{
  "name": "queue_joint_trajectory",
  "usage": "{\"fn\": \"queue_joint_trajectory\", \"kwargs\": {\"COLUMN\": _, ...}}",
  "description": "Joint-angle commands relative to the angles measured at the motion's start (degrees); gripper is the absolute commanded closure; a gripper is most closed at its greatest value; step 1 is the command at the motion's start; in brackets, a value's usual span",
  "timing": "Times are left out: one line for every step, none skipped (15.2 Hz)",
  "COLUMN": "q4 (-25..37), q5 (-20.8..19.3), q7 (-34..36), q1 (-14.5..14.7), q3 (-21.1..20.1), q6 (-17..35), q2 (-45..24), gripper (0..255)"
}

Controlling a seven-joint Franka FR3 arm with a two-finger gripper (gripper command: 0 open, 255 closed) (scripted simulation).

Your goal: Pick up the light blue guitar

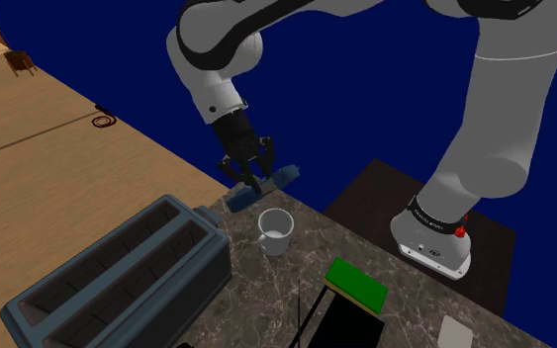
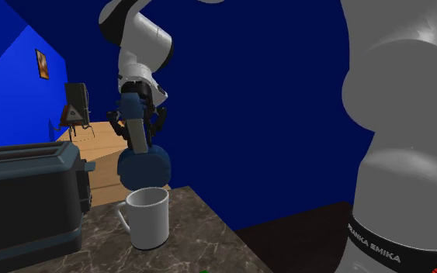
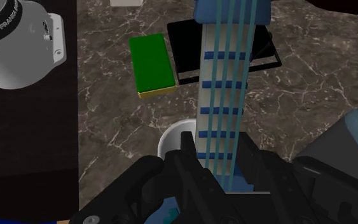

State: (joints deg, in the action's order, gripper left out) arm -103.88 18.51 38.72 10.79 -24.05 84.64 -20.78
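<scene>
The guitar has a dark blue body (image 2: 143, 164) and a pale grey neck (image 3: 225, 95) with pale strings. My gripper (image 1: 256, 178) is shut on the neck, which runs between the black fingers (image 3: 190, 162) in the wrist view. In the second exterior view the gripper (image 2: 136, 122) holds the guitar nearly upright with the body hanging low, just above the marble counter's far corner (image 1: 229, 210). In the shoulder view the guitar (image 1: 238, 198) reaches from that corner to beyond the gripper.
A white mug (image 1: 276, 232) stands on the counter right under the guitar. A dark blue toaster (image 1: 118, 277) fills the shoulder view's lower left. A green block (image 1: 357, 284) and a black flat object (image 1: 340, 321) lie nearer the stand. Blue walls are behind.
</scene>
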Motion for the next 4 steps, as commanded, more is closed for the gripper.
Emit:
{"fn": "queue_joint_trajectory", "kwargs": {"q4": 0.6, "q5": 0.3, "q7": 0.3, "q1": -0.2, "q3": -0.1, "q6": -1.3, "q2": 0.8, "gripper": 255}}
{"fn": "queue_joint_trajectory", "kwargs": {"q4": 0.9, "q5": 0.4, "q7": 0.5, "q1": -0.3, "q3": -0.1, "q6": -2.0, "q2": 1.2, "gripper": 255}}
{"fn": "queue_joint_trajectory", "kwargs": {"q4": 0.9, "q5": 0.4, "q7": 0.5, "q1": -0.3, "q3": -0.1, "q6": -2.1, "q2": 1.2, "gripper": 255}}
{"fn": "queue_joint_trajectory", "kwargs": {"q4": 0.9, "q5": 0.4, "q7": 0.5, "q1": -0.3, "q3": -0.1, "q6": -2.1, "q2": 1.2, "gripper": 255}}
